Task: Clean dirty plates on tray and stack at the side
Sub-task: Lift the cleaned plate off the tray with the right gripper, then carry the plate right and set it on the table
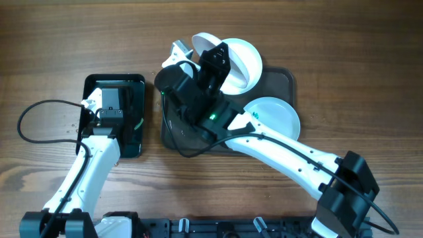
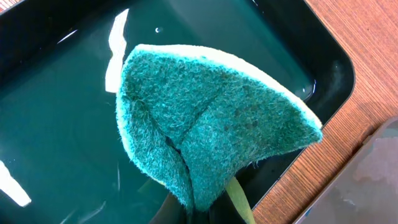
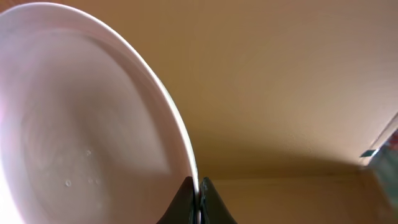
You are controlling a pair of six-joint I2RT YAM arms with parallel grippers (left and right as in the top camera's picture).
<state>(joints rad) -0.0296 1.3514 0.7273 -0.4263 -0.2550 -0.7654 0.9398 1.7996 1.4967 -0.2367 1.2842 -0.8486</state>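
My right gripper (image 1: pixel 223 69) (image 3: pixel 199 194) is shut on the rim of a white plate (image 1: pixel 243 61) (image 3: pixel 81 124) and holds it tilted above the back of the dark grey-brown tray (image 1: pixel 283 79). A second plate (image 1: pixel 276 118) lies flat on the tray's right end. A third plate (image 1: pixel 203 42) shows partly behind the gripper at the tray's back left. My left gripper (image 1: pixel 111 99) (image 2: pixel 208 211) is shut on a folded green sponge (image 2: pixel 211 118), held over the small black tray (image 1: pixel 135 89) (image 2: pixel 56 118).
The glossy black tray holds shallow water and sits left of the big tray on the wooden table (image 1: pixel 344 46). The big tray's corner shows in the left wrist view (image 2: pixel 370 180). My right arm (image 1: pixel 291 152) crosses the front right. A black cable (image 1: pixel 33 116) loops at the left.
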